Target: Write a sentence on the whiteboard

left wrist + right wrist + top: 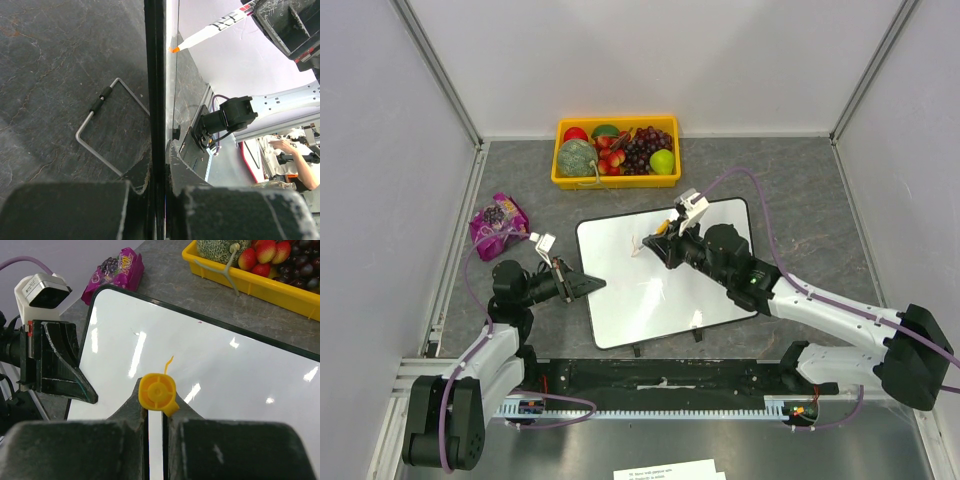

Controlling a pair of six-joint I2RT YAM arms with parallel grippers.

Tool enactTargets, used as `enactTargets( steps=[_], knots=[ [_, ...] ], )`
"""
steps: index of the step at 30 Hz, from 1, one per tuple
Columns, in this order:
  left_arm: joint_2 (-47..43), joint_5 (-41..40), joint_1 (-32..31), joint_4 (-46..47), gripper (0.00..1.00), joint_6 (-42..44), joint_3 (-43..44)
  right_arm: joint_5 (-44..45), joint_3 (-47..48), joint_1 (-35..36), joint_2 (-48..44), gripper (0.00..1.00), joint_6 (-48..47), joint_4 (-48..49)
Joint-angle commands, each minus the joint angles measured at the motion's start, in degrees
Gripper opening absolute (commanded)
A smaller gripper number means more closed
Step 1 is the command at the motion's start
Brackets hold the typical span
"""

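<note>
Could easily shove the whiteboard (660,290) loose from the pinching left gripper (159,186) and botch the orange stroke (169,362) by overpressing the marker (157,391) clenched in the right gripper (156,410).

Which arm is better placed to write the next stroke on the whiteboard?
Right: the right pincer holds the orange marker over the whiteboard; the left pincer grips the board's edge.
</note>
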Motion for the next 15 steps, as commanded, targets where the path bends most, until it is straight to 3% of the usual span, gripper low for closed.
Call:
enactTargets(
  steps=[1,15],
  knots=[
    [0.1,-0.2,-0.1,0.2,0.02,6.3,-1.3,-0.3,-0.5,0.4,0.8,0.00,0.9,0.8],
    [-0.2,-0.3,0.0,0.2,0.02,6.3,-1.4,-0.7,1.7,0.5,-0.1,0.00,3.6,4.2]
  ],
)
